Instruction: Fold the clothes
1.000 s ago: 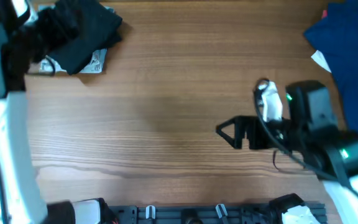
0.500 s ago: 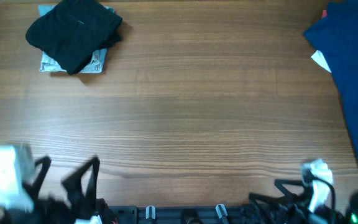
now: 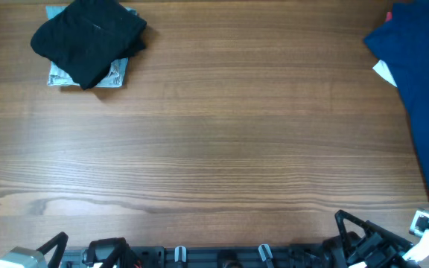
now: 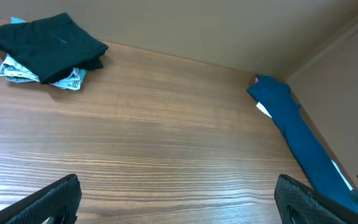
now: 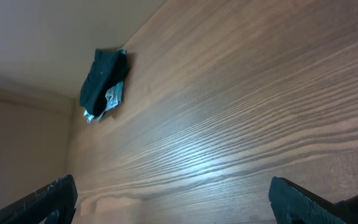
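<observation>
A folded black garment (image 3: 89, 37) lies on a folded light-blue denim piece (image 3: 114, 74) at the table's far left corner; the pile also shows in the left wrist view (image 4: 45, 43) and the right wrist view (image 5: 101, 78). A dark blue garment (image 3: 423, 89) lies unfolded along the right edge, also in the left wrist view (image 4: 297, 137). My left gripper (image 4: 179, 202) is open and empty at the front left edge. My right gripper (image 5: 179, 199) is open and empty at the front right edge. The fingers and part of the body of each show in the overhead view.
The wooden table (image 3: 222, 141) stretches between the two piles. A white tag (image 3: 383, 71) shows on the blue garment. A black rail with clips (image 3: 222, 257) runs along the front edge. Beige walls stand behind the table.
Both arms have pulled back from over the table to the front edge. The left arm left the black pile; the right arm left the middle right. The clothes have not moved.
</observation>
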Motion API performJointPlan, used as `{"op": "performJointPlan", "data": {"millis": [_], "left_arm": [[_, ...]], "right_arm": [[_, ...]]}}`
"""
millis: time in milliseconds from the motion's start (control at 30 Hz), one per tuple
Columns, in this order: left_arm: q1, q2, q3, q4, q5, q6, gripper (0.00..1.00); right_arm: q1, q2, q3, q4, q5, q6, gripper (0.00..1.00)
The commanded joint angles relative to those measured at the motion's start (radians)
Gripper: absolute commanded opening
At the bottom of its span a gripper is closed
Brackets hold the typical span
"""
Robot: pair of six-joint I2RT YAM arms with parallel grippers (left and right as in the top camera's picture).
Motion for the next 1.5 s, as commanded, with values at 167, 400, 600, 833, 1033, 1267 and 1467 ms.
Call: {"op": "performJointPlan", "data": {"millis": [167, 400, 600, 833, 1033, 1267, 1467], "left_arm": [[-0.006, 0.004, -0.004, 0.003, 0.019, 0.019, 1.00], [-0.006, 0.004, -0.004, 0.003, 0.019, 0.019, 1.00], [-0.006, 0.004, -0.004, 0.003, 0.019, 0.019, 1.00], [-0.006, 0.004, -0.004, 0.003, 0.019, 0.019, 1.00], [-0.006, 0.004, -0.004, 0.003, 0.019, 0.019, 1.00], [-0.006, 0.004, -0.004, 0.003, 0.019, 0.019, 1.00], [-0.006, 0.004, -0.004, 0.003, 0.019, 0.019, 1.00]], "right_arm": [[0.002, -0.009, -0.001, -0.001, 0.029, 0.829, 1.00], [0.002, -0.009, -0.001, -0.002, 0.033, 1.213, 1.00], [-0.002, -0.017, -0.010, -0.148, -0.002, 1.067, 1.00], [-0.225, -0.020, -0.011, -0.147, 0.113, 0.473, 1.00], [-0.309, -0.023, -0.087, 0.161, 0.208, -0.063, 1.00], [-0.309, -0.122, -0.517, 0.714, 0.063, -0.444, 1.00], [-0.298, -0.257, -0.849, 0.955, -0.045, -0.531, 1.00]]}}
